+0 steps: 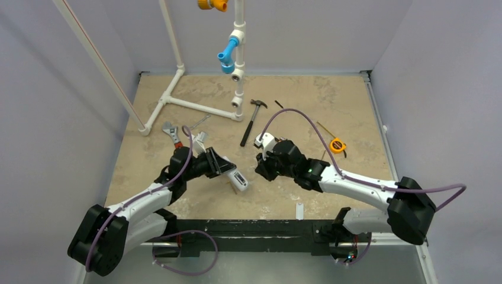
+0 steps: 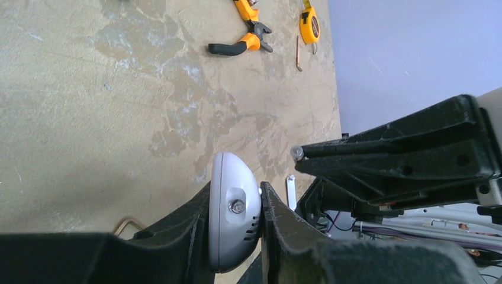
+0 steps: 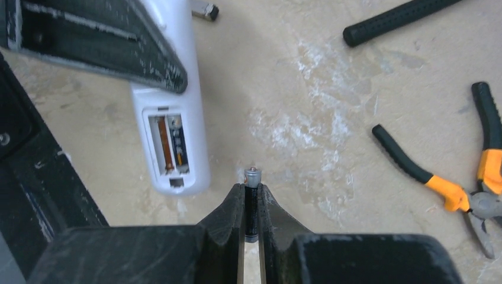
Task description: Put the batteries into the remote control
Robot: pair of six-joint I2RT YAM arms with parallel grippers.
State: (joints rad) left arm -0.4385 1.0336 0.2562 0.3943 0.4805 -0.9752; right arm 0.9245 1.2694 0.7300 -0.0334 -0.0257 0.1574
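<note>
Your right tool (image 3: 251, 198) grips one battery (image 3: 253, 177), its end poking beyond the tips. Your left tool (image 2: 235, 198) clamps the remote control (image 3: 198, 118) just left of that, compartment (image 3: 169, 145) open. Come in tilted and the battery catches the rim or twists loose.

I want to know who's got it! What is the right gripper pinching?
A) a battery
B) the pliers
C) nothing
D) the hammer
A: in the right wrist view the right gripper is shut on a battery, whose silvery tip pokes out in front.
</note>
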